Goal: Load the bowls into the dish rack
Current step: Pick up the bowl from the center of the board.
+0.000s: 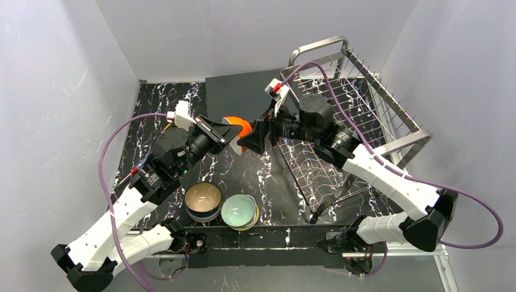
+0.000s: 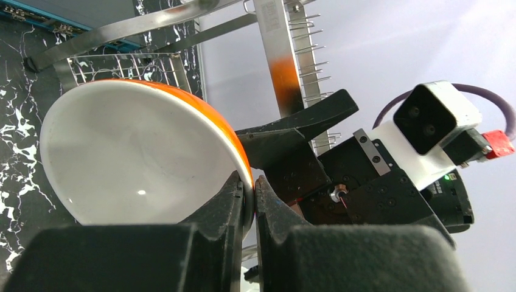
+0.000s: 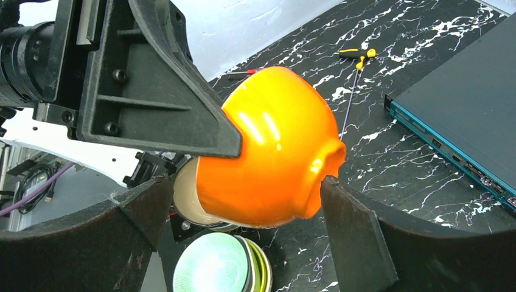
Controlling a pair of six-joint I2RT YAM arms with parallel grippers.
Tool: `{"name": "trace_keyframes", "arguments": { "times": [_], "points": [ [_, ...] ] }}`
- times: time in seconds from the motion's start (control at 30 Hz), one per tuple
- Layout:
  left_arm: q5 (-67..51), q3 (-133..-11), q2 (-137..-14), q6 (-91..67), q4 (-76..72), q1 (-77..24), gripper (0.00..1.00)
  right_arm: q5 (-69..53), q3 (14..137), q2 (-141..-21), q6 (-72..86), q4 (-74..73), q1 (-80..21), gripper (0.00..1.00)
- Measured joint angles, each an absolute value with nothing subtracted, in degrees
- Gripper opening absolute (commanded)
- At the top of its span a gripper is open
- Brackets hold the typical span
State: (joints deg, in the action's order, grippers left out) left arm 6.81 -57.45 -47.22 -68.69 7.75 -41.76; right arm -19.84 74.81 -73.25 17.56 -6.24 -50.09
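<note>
A bowl [image 1: 236, 126], white inside [image 2: 134, 152] and orange outside [image 3: 274, 164], hangs on its side above the middle of the table. My left gripper [image 1: 226, 135] is shut on its rim [image 2: 253, 182], one finger inside and one outside. My right gripper [image 1: 252, 139] stands open around the same bowl [image 3: 243, 182]. One fingertip [image 3: 331, 188] sits right at the bowl's foot, the other stands off its rim. The steel wire dish rack [image 1: 365, 103] stands behind at the right. Two stacks of bowls wait near the front edge, one topped beige [image 1: 202, 199], one pale green [image 1: 238, 210] [image 3: 213, 267].
A flat dark-teal box [image 1: 240, 94] [image 3: 462, 115] lies at the back centre beside the rack. A yellow-and-black screwdriver [image 3: 356, 55] lies on the black marbled table. White walls close in on the left, back and right.
</note>
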Motion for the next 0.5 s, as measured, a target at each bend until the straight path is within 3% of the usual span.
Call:
{"name": "trace_keyframes", "arguments": {
  "times": [0.5],
  "points": [
    [5.9,-57.9,-49.3,-70.8,5.6,-41.8,0.0,-12.8,76.4,-75.4,13.5,-7.6,-53.4,0.99]
  ]
}}
